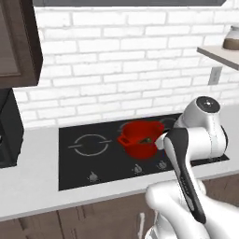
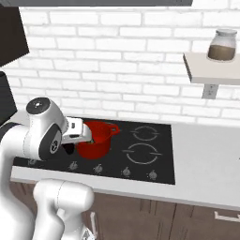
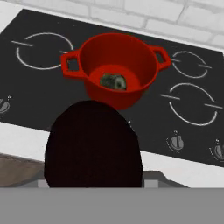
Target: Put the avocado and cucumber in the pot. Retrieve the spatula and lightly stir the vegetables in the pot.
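Red pot [image 3: 114, 70]: stands on the black cooktop [image 3: 39, 92], on a near burner, two loop handles out to its sides; in the left base view [image 1: 140, 138] it sits right of a ring burner, in the right base view [image 2: 96, 138] left of two ring burners.
Cucumber [image 3: 113, 82]: olive-green piece lying on the pot's floor, seen end-on.
Avocado [image 3: 93, 144]: very dark rounded body close against the hand camera, nearer than the pot and over the cooktop's near edge and the pale counter [image 3: 26, 140].
Gripper [image 2: 86, 132]: just left of the pot's rim; fingers hidden behind the avocado, which sits between them, so the claw is gripping the avocado.
Jar [image 2: 222, 45]: on a shelf at far right, against the white brick wall.
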Controlling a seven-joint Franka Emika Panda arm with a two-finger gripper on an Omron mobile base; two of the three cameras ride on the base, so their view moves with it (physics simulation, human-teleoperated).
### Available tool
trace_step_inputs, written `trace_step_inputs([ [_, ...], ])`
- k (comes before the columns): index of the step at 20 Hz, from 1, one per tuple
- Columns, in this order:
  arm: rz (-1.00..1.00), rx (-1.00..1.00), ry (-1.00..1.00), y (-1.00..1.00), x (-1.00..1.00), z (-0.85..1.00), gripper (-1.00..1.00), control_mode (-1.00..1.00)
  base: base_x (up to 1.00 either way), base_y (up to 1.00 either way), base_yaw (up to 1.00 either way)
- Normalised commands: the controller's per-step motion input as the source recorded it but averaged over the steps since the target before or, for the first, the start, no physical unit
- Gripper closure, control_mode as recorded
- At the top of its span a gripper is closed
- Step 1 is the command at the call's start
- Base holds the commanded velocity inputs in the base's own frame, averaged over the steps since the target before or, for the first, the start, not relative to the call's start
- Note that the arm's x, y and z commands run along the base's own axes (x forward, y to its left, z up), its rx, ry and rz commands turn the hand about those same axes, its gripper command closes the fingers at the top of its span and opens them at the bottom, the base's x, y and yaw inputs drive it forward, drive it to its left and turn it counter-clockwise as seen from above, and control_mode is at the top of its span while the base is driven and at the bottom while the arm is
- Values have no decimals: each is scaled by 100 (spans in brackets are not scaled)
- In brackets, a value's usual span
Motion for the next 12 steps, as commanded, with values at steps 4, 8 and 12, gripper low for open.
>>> trace_step_inputs([
  [4,0,0,0,0,0,0,100,100,67,27,0],
  [8,-1,0,1,-5,0,0,100,-100,-9,0,-1],
  [12,-5,0,16,-4,52,-20,100,-100,0,0,0],
])
